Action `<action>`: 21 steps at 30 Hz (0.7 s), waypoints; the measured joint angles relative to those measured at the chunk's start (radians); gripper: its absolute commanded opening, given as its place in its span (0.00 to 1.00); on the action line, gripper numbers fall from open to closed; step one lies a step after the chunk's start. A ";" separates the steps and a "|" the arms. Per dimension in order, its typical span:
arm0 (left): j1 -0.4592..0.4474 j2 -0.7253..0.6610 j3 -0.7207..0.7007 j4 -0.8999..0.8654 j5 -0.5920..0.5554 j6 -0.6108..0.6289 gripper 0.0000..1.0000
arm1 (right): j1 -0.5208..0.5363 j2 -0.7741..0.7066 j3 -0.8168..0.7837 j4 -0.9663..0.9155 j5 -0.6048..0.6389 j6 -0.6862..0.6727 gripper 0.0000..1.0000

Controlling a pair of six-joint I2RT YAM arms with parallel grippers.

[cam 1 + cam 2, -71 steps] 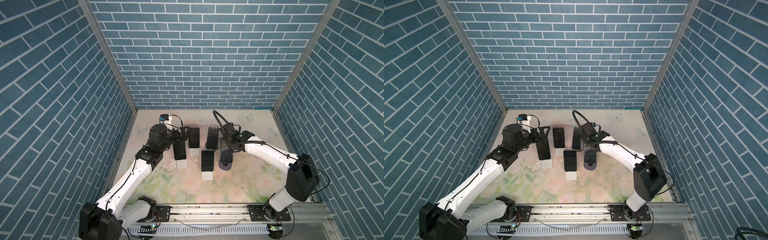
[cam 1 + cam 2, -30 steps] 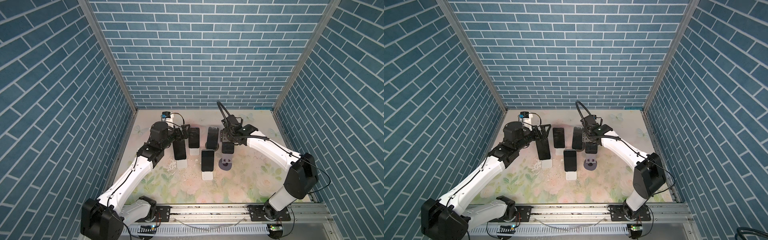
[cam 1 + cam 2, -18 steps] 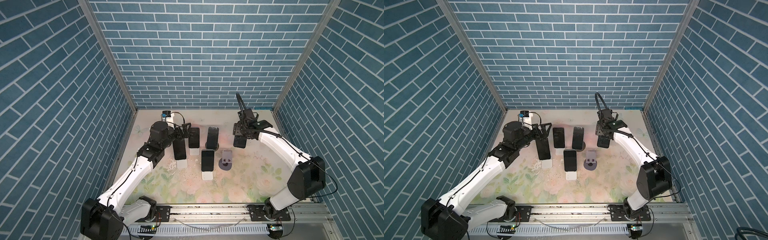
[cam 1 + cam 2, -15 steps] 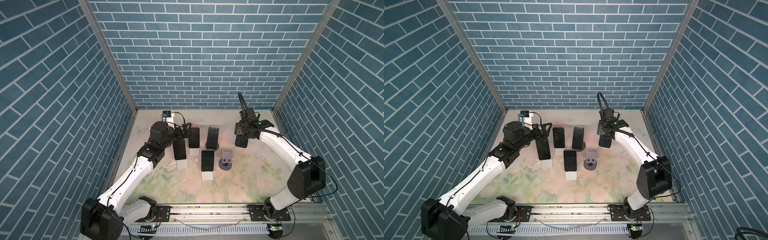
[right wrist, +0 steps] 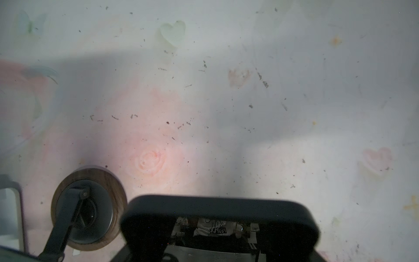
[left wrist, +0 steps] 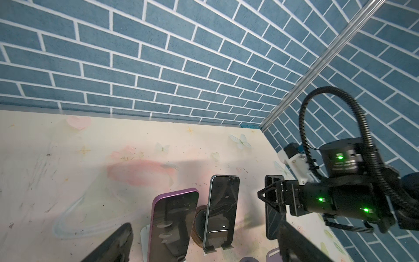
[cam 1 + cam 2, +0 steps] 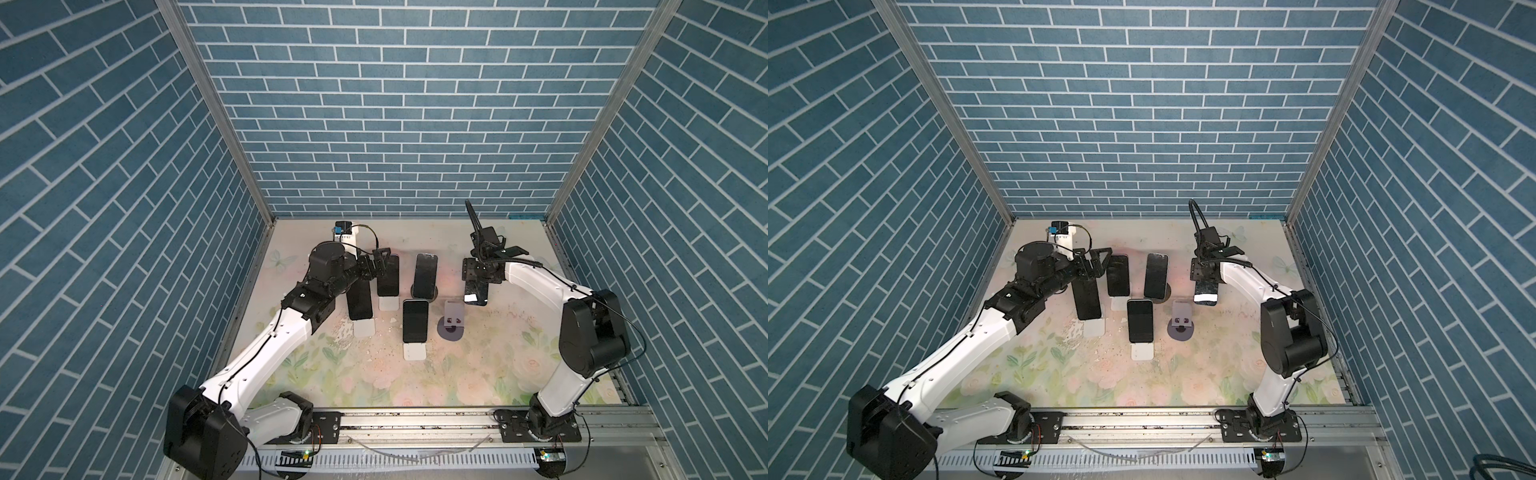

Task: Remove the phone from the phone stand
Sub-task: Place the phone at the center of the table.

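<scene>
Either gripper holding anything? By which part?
Right gripper holds a phone by its upper end, clear of the stand. Left gripper is open, empty.

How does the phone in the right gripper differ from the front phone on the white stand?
The gripped phone is held by the right gripper, clear of any stand; the front phone leans on its white stand. The gripped phone shows a bright patch near its lower end; the front phone's screen is plain dark. The gripped phone is right of the empty stand, the front phone left. Both are dark, in portrait.
</scene>
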 measured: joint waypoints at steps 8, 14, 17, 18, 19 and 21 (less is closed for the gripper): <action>-0.026 0.036 0.031 -0.019 0.003 0.015 1.00 | -0.004 0.110 0.002 0.034 -0.057 -0.029 0.35; -0.027 0.046 0.035 -0.026 0.004 0.019 1.00 | -0.005 0.173 0.017 0.036 -0.085 -0.045 0.36; -0.027 0.048 0.036 -0.027 0.004 0.019 1.00 | -0.006 0.197 0.051 0.032 -0.088 -0.047 0.37; -0.027 0.048 0.036 -0.026 0.004 0.019 1.00 | -0.006 0.204 0.060 0.031 -0.087 -0.047 0.37; -0.027 0.049 0.036 -0.026 0.005 0.019 1.00 | -0.006 0.211 0.071 0.029 -0.086 -0.047 0.38; -0.027 0.050 0.036 -0.027 0.007 0.019 1.00 | -0.006 0.225 0.089 0.027 -0.082 -0.047 0.38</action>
